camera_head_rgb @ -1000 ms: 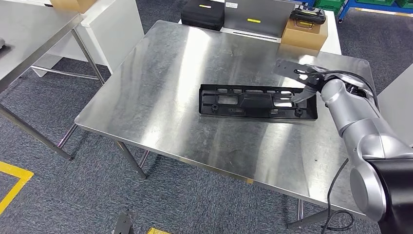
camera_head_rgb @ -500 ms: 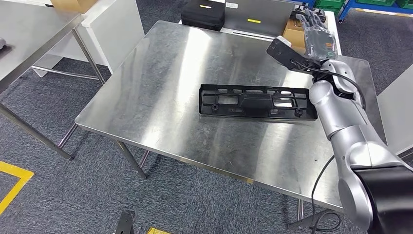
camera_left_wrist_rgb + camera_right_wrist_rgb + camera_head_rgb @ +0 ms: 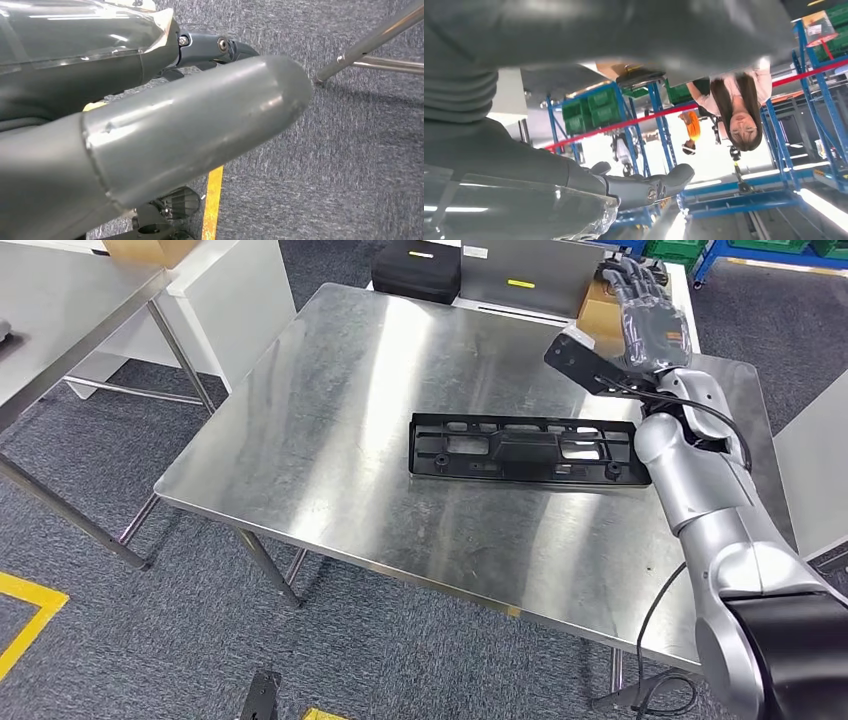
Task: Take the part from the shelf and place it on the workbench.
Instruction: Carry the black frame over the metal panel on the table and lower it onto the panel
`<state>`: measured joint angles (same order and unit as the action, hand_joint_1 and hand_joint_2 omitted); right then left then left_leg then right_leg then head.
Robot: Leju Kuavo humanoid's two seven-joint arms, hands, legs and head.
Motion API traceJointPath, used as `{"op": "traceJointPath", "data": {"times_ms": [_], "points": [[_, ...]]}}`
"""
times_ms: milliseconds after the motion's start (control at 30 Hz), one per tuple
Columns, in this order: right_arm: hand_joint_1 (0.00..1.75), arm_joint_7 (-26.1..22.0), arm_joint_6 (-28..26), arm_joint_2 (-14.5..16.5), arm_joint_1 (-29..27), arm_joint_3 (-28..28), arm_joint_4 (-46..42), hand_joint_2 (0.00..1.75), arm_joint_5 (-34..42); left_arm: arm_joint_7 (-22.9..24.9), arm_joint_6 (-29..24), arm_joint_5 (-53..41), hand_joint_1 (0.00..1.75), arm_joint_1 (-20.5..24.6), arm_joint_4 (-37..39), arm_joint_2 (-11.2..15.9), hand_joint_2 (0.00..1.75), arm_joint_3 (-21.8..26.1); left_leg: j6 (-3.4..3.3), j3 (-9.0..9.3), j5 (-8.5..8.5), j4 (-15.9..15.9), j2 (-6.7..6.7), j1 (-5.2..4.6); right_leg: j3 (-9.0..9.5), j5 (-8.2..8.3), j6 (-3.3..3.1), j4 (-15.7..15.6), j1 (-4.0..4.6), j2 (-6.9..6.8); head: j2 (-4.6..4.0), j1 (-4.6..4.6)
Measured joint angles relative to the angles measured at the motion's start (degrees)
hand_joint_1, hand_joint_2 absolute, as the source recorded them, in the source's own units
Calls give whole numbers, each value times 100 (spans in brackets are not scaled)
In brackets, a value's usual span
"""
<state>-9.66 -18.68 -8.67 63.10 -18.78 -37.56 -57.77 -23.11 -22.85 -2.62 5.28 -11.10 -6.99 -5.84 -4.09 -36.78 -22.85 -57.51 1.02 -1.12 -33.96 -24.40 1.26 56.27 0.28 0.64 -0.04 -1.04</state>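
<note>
Black part [image 3: 525,450] (steel-grey workbench [image 3: 330,410])

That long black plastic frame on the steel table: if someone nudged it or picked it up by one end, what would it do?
The black frame lies flat, so it would probably slide across the smooth steel table rather than roll or tip. It looks thin, with many cut-outs, so it is likely light for its length. Lifted by one end, it might flex or sag slightly, though it seems moulded stiff.

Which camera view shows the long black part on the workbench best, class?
The head view: the black part lies whole and flat on the steel workbench. The wrist views give nothing of it to judge by.
</note>
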Motion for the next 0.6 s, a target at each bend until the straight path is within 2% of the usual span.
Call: {"op": "traceJointPath", "data": {"times_ms": [100, 133, 167, 233, 267, 300, 333, 367, 400, 433, 467, 500, 600], "points": [[0, 14, -10, -34, -33, -60, -87, 0, -91, 34, 14, -36, 0, 23, 0, -2, 0, -2, -25, 41, 18, 61, 3, 24, 2, -22, 11, 18, 21, -5, 0, -2], [0, 22, -13, -46, -36, -78, -114, 0, -110, 47, 18, -41, 0, 34, 0, -3, 0, -2, -38, 76, 35, 105, 6, 47, -39, -77, 18, 111, 28, -10, 0, 5], [0, 32, -15, -61, -36, -94, -133, 0, -128, 65, 24, -45, 0, 48, 0, -4, 0, -3, -51, 109, 54, 148, 10, 74, -134, -183, 20, 319, 29, -14, 0, 11], [0, 58, -7, -81, -46, -131, -143, 0, -161, 96, 36, -53, 0, 68, 0, -8, 0, -5, -62, 134, 68, 180, 32, 104, -491, -497, 19, 1060, -15, -18, 0, 25], [0, 76, 8, -85, -58, -148, -141, 0, -173, 111, 40, -55, 0, 72, 0, -9, 0, -5, -59, 132, 68, 177, 51, 114, -676, -628, 33, 1435, -44, -19, 0, 25], [0, 91, 23, -86, -72, -162, -140, 0, -182, 121, 43, -56, 0, 72, 0, -10, 0, -5, -47, 131, 66, 173, 78, 128, -792, -686, 70, 1662, -79, -19, 0, 26], [0, 103, 38, -86, -80, -178, -140, 0, -189, 129, 42, -57, 0, 71, 0, -9, 0, -4, -26, 131, 61, 163, 111, 146, -794, -650, 133, 1660, -119, -19, 0, 25], [0, 110, 46, -84, -78, -193, -139, 0, -196, 135, 42, -57, 0, 72, 0, -9, 0, -3, 5, 131, 53, 146, 149, 171, -673, -527, 212, 1417, -162, -17, 0, 25], [0, 114, 50, -83, -69, -209, -139, 0, -202, 138, 42, -57, 0, 73, 0, -8, 0, -2, 47, 128, 36, 116, 190, 195, -456, -356, 302, 996, -213, 12, 0, 25], [0, 118, 52, -81, -57, -223, -139, 0, -206, 140, 42, -57, 0, 76, 0, -5, 0, -2, 100, 114, 15, 76, 234, 208, -232, -219, 361, 598, -239, 65, 0, 28], [0, 119, 56, -80, -48, -235, -138, 0, -210, 141, 43, -57, 0, 78, 0, -1, 0, -2, 152, 96, -4, 36, 275, 214, -71, -124, 372, 295, -251, 107, 0, 29], [0, 122, 62, -76, -44, -245, -138, 0, -214, 143, 42, -56, 0, 78, 0, 4, 0, -2, 198, 71, -12, 5, 315, 212, 17, -83, 347, 137, -253, 136, 0, 26], [0, 127, 74, -46, -42, -271, -137, 0, -219, 146, 40, -55, 0, 64, 1, 18, 0, -2, 291, 1, 0, -22, 386, 239, 5, -76, 182, 148, -234, 47, 0, 11]]}}
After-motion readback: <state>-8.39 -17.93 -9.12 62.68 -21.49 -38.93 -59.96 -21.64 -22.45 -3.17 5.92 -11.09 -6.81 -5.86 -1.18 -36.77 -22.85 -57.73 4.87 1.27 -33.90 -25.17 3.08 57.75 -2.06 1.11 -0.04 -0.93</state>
